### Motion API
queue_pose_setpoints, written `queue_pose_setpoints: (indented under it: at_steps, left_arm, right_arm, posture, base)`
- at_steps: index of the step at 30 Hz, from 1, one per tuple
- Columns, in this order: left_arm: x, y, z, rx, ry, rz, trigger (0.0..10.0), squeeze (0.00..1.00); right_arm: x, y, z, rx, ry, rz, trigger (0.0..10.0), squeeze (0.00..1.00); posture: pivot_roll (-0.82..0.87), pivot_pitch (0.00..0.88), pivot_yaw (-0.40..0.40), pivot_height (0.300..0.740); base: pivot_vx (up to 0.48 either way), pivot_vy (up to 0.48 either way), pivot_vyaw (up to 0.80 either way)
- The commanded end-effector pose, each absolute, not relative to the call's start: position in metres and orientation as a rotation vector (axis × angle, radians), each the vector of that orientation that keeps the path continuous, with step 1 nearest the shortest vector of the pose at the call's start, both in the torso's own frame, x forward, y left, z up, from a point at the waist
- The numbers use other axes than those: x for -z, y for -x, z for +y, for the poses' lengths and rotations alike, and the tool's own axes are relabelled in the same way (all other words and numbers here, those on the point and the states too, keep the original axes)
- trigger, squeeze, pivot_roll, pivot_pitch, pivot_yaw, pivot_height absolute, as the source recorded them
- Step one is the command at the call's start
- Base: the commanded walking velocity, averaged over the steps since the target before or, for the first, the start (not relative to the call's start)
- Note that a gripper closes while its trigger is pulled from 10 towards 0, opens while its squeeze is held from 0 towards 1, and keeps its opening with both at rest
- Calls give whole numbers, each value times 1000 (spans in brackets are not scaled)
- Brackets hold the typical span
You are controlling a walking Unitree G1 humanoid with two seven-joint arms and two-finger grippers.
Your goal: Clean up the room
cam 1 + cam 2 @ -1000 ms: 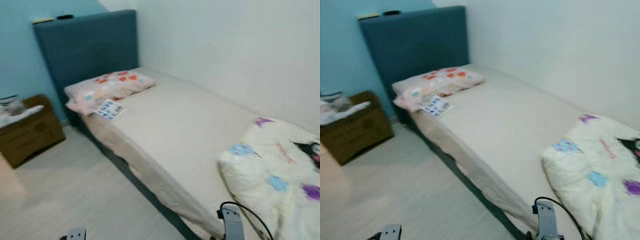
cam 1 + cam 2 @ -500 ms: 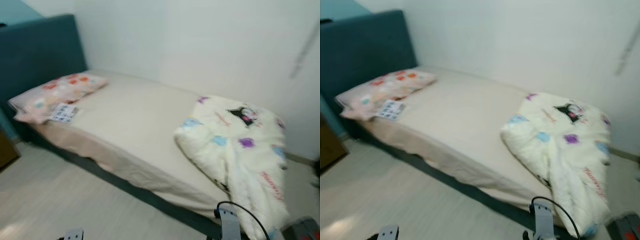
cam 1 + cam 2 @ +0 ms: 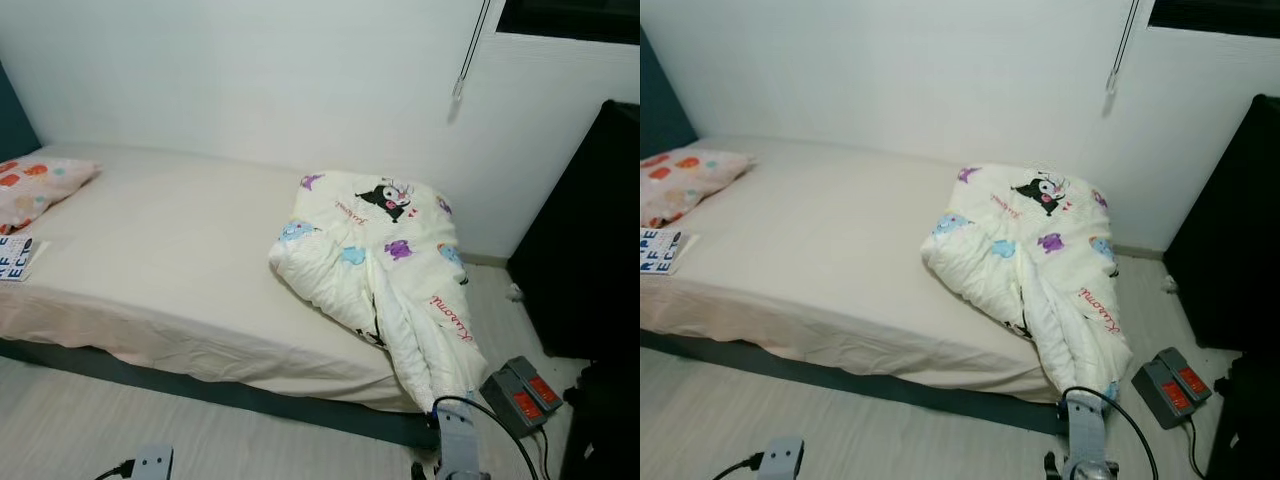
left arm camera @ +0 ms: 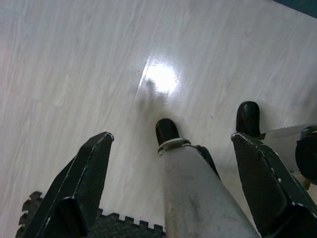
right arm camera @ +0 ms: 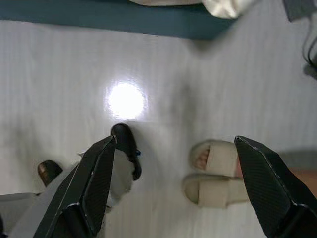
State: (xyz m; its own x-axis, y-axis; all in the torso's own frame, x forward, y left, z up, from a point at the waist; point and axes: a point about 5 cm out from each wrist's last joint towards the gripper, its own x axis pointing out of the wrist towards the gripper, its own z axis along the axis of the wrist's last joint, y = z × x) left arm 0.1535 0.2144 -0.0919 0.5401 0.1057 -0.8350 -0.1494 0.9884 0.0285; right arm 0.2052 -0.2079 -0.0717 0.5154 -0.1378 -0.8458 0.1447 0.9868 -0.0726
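Note:
A crumpled white duvet (image 3: pixel 385 260) with cartoon prints lies on the foot end of the bed and hangs over its near edge toward the floor. The bed (image 3: pixel 170 250) has a bare beige sheet. At the left edge of the view a pink patterned pillow (image 3: pixel 35 185) rests on the bed, with a lettered card (image 3: pixel 12 258) beside it. Both arms hang low. My left gripper (image 4: pixel 172 140) is open above the pale floor, over my own leg and feet. My right gripper (image 5: pixel 174 144) is open too, with nothing between its fingers.
A tall black cabinet (image 3: pixel 590 230) stands at the right past the bed's foot. A power strip with red switches (image 3: pixel 520 392) lies on the floor by it. A person's feet in beige slippers (image 5: pixel 218 173) stand close to my right side. A blind cord (image 3: pixel 465 60) hangs on the wall.
The camera has swung to the right: only the edge of the blue headboard still shows and the brown box has left the view, the duvet is now central, and the black cabinet and power strip have appeared.

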Motion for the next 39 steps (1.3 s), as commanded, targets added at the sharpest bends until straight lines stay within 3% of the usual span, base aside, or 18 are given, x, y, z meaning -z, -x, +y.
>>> queue_pose_setpoints:
  at_steps: [1,8,20,24,30,39]
  left_arm:
    - [94,-148,218,-147,27,1012,10000,0]
    - [94,-148,217,-141,25,1014,10000,0]
    - [94,-148,217,-138,31,1019,10000,0]
    - [94,-147,216,-138,40,1018,10000,0]
    - [95,-146,217,-141,42,1026,10000,0]
    - [95,-145,217,-127,29,1037,10000,0]
  right_arm:
    - [71,-208,-205,162,-13,1004,10000,0]
    - [69,-211,-204,153,-13,989,10000,0]
    - [66,-215,-207,168,-19,956,10000,0]
    - [61,-222,-210,179,-9,919,10000,0]
    - [47,-239,-221,231,-11,841,10000,0]
    - [11,-277,-242,289,-54,657,10000,0]
  posture:
    - [-3,0,-20,740]
    - [-3,0,-23,740]
    - [-6,0,-23,740]
    - [-5,0,-22,740]
    - [-8,0,-19,740]
    - [-13,0,-18,740]
  base:
    - [311,0,0]
    - [318,0,0]
    - [222,0,-699]
    - [0,0,0]
    - [0,0,0]
    - [0,0,-683]
